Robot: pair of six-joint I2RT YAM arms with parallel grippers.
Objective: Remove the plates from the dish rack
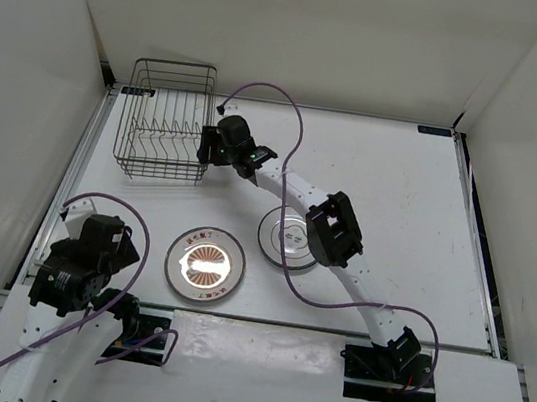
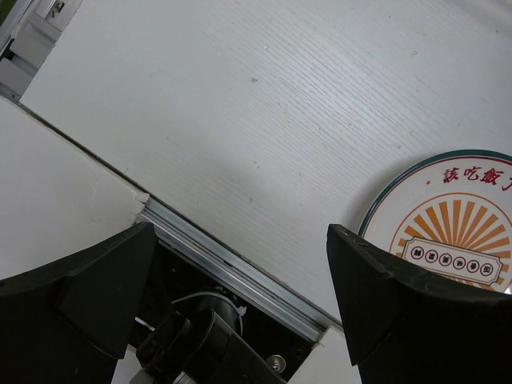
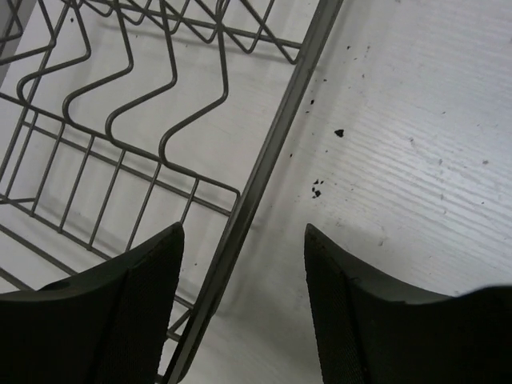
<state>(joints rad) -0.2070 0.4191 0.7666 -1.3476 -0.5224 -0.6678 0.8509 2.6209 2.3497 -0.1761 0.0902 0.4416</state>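
Observation:
The dish rack (image 1: 166,120) stands at the back left, and I see no plate in it. The plate with the orange sunburst centre (image 1: 205,263) lies flat on the table near the front; it also shows in the left wrist view (image 2: 456,228). A ringed white plate (image 1: 281,235) lies flat to its right, partly under my right arm; I cannot tell whether another lies beneath it. My right gripper (image 1: 206,146) is open and empty at the rack's right side, its jaws (image 3: 244,304) astride the rack's rim (image 3: 272,152). My left gripper (image 1: 101,242) is open and empty (image 2: 240,296), left of the sunburst plate.
White walls enclose the table (image 1: 400,201) on three sides. The rack's divider tines (image 3: 136,88) show in the right wrist view. The table's front metal rail (image 2: 232,268) lies below my left gripper. A purple cable (image 1: 294,129) arcs over the right arm.

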